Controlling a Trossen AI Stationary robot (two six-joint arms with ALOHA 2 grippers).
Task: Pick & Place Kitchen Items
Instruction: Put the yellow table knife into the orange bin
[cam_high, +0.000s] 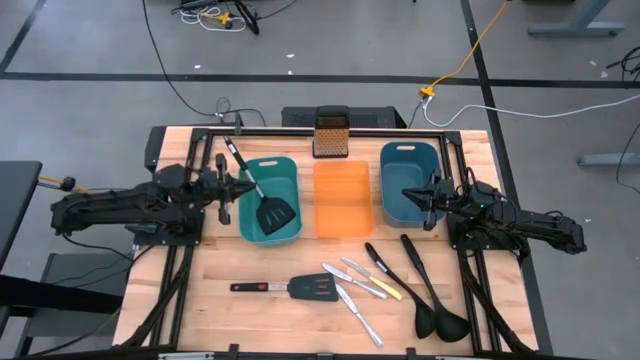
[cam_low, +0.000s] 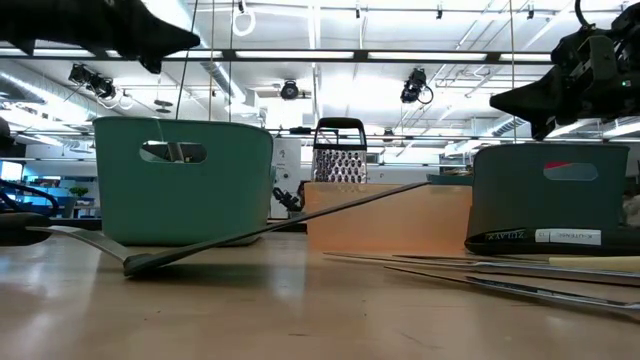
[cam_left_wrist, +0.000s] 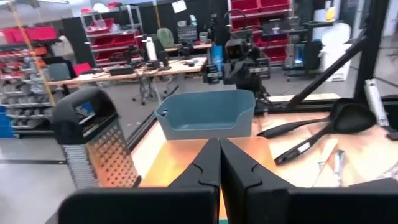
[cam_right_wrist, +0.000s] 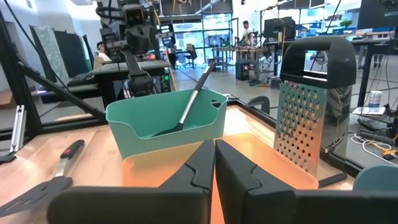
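One black slotted spatula (cam_high: 268, 205) lies in the left teal bin (cam_high: 290, 170), head on the bin's floor and handle leaning on the far left rim; it also shows in the right wrist view (cam_right_wrist: 193, 102). The other spatula (cam_high: 290, 288), several silver knives (cam_high: 352, 290), one yellow-handled (cam_high: 388, 289), and two black ladles (cam_high: 432, 295) lie on the table's near half. My left gripper (cam_high: 250, 188) (cam_left_wrist: 219, 168) is shut and empty, at the left teal bin's left rim. My right gripper (cam_high: 405, 196) (cam_right_wrist: 214, 165) is shut and empty, over the right teal bin (cam_high: 410, 160).
An orange bin (cam_high: 342, 200) stands between the two teal bins. A metal box grater (cam_high: 331, 133) stands upright behind it at the far edge. A black frame (cam_high: 190, 140) runs around the table's sides. Bare wood (cam_high: 220, 260) lies near the front left.
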